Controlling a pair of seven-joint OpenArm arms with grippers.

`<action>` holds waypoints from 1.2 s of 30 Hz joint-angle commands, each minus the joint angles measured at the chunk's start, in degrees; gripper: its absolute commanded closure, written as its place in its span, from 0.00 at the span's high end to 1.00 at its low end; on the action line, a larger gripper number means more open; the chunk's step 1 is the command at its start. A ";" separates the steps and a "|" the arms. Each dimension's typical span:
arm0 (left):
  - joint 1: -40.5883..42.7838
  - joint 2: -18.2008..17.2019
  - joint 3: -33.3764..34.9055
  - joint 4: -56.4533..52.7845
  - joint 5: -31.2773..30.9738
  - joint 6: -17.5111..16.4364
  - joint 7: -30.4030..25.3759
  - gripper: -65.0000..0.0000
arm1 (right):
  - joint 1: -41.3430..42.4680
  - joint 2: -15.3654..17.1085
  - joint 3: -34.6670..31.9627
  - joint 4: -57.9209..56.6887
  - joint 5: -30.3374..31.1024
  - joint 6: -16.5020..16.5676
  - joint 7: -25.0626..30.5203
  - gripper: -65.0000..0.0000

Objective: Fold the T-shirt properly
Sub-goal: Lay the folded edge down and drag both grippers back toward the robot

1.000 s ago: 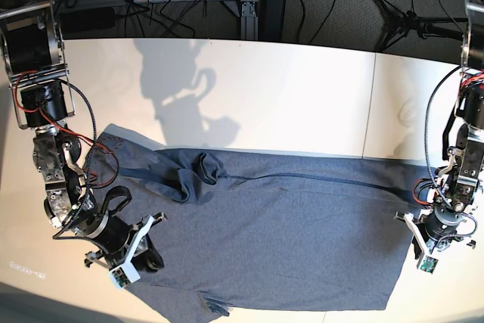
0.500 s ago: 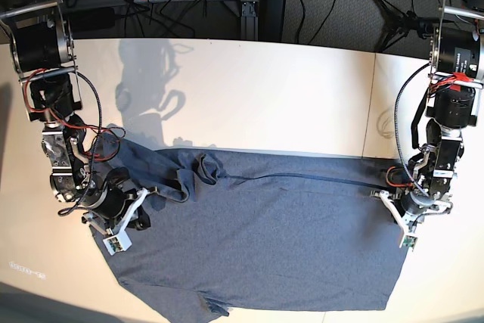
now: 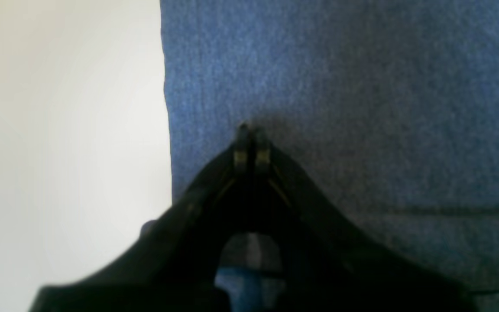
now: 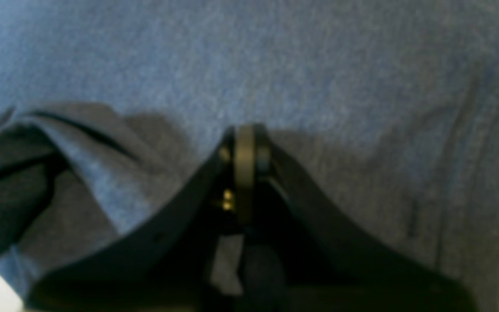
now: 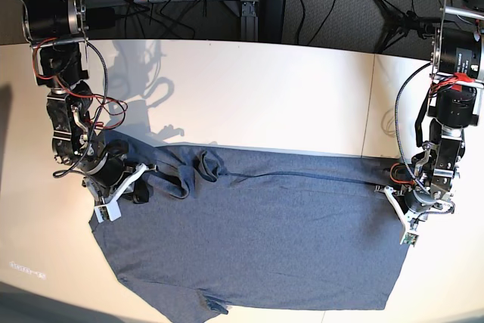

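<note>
In the left wrist view, the left hand [image 3: 249,134] was pressed shut, its tips down on the T-shirt [image 3: 345,86], with the shirt's straight edge and the white bench [image 3: 59,130] just off to its side. Whether it pinched any cloth, I could not tell. In the right wrist view, the right hand [image 4: 245,143] was shut too, with plain blue cloth all around it and a bunched-up fold beside it. In the base view, the T-shirt [image 5: 265,240] lay spread wide between the two hands [image 5: 121,191] [image 5: 404,213], plain side up, with a crumpled lump near the right one. The shirt looked only partly folded. Next, I think, both hands need to lift and carry an edge over.
</note>
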 commanded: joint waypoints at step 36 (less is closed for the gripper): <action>27.78 -13.05 -0.37 39.23 -6.78 -6.49 18.32 0.00 | -19.58 9.68 6.95 34.36 9.53 -0.66 -28.76 0.00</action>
